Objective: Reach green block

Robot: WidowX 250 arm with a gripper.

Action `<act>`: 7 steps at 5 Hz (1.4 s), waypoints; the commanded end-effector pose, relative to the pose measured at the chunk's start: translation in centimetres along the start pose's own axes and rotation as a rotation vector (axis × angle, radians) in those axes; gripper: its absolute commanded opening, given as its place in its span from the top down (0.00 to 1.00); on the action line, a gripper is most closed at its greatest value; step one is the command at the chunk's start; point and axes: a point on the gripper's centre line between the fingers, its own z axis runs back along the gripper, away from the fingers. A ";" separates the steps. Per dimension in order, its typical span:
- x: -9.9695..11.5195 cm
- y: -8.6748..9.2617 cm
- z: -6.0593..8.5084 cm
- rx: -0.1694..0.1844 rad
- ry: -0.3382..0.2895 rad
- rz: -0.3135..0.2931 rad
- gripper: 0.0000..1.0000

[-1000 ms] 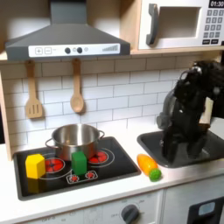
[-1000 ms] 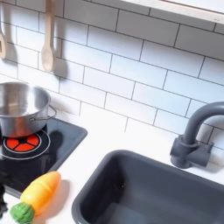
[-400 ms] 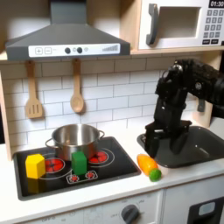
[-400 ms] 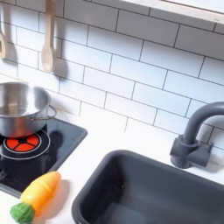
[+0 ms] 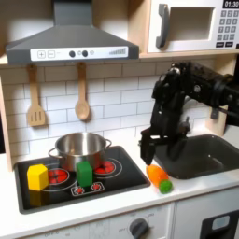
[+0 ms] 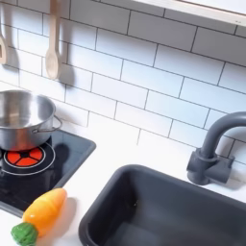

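Stovetop (image 5: 112,182), one green block (image 5: 85,174), one pot (image 5: 80,147)

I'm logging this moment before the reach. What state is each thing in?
green block: upright on the stovetop, untouched.
yellow block: resting on the stovetop, apart from the green one.
steel pot: upright, no lid.
carrot toy: lying on the counter.
gripper: above the carrot toy, holding nothing; open.
sink: empty.
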 end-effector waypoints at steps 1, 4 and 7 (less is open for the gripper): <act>2.4 1.7 -0.7 0.009 -0.010 0.042 0.00; 5.5 4.1 -2.3 0.028 -0.001 0.075 0.00; 8.6 7.1 -3.4 0.047 0.000 0.139 0.00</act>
